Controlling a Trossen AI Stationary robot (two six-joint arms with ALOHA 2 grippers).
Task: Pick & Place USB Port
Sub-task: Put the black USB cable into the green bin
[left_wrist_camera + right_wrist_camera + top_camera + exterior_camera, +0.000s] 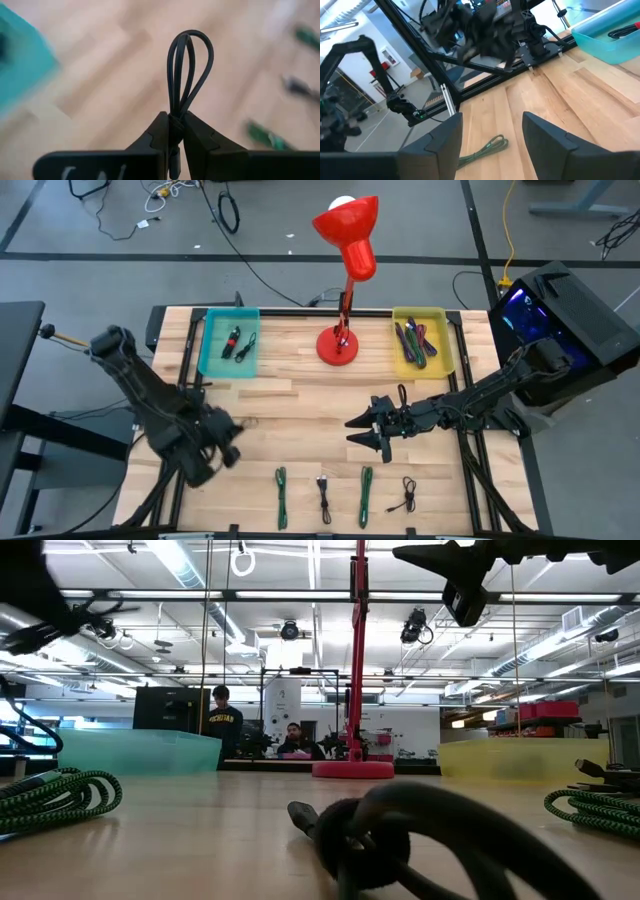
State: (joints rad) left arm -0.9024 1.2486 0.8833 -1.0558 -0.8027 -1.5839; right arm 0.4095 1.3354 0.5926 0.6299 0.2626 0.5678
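Observation:
A black USB cable, coiled into narrow loops, stands up between the fingers of my left gripper, which is shut on it. In the high view my left gripper hangs above the table's left side, in front of the teal bin. My right gripper hovers open over the table's middle with nothing between its fingers. Several more coiled cables lie in a row along the near edge: green, black, green, black. My left gripper pinches the cable bundle between its two fingers at the gathered lower part of the loops. Several strands run through the hold. The loops stick out past the fingertips, lifted clear of the table.
The teal bin at the far left holds black cables. A yellow bin at the far right holds purple and green cables. A red desk lamp stands between them. In the low view a black cable lies close in front, with green coils beside it.

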